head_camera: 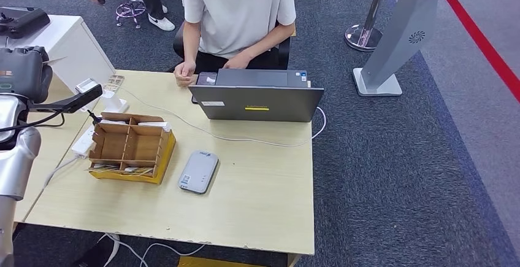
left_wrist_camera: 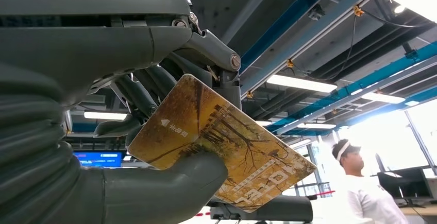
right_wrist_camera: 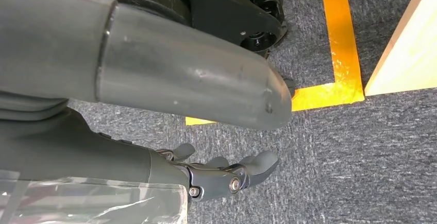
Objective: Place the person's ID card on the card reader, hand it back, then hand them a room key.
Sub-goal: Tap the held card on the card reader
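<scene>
The left hand (left_wrist_camera: 154,131) is raised high at the table's left side, its wrist view looking up toward ceiling beams and strip lights. It pinches a room key card (left_wrist_camera: 221,149) between the thick grey thumb and the darker fingers (left_wrist_camera: 139,92); the card is printed in yellow-brown with a tree pattern, a white arrow and the word HOTEL, and it sticks out past the thumb at a tilt. In the head view the silver left arm (head_camera: 15,156) rises along the left edge.

The right hand (right_wrist_camera: 227,175) hangs low over dark grey carpet beside a strip of yellow floor tape (right_wrist_camera: 337,38), near a corner of the table. Its fingers are loosely spread and hold nothing.

On the light wooden table (head_camera: 257,212) a grey card reader (head_camera: 198,171) lies flat, nothing on top of it. Just beside it, to the left, stands a brown cardboard organiser box (head_camera: 130,147) divided into compartments. Farther back sits a grey laptop (head_camera: 256,100), its lid turned toward the camera, with a white cable (head_camera: 270,141) running across the table in front of it. A person in a light shirt (head_camera: 236,9) sits behind the laptop, both hands resting at the table's far edge.
</scene>
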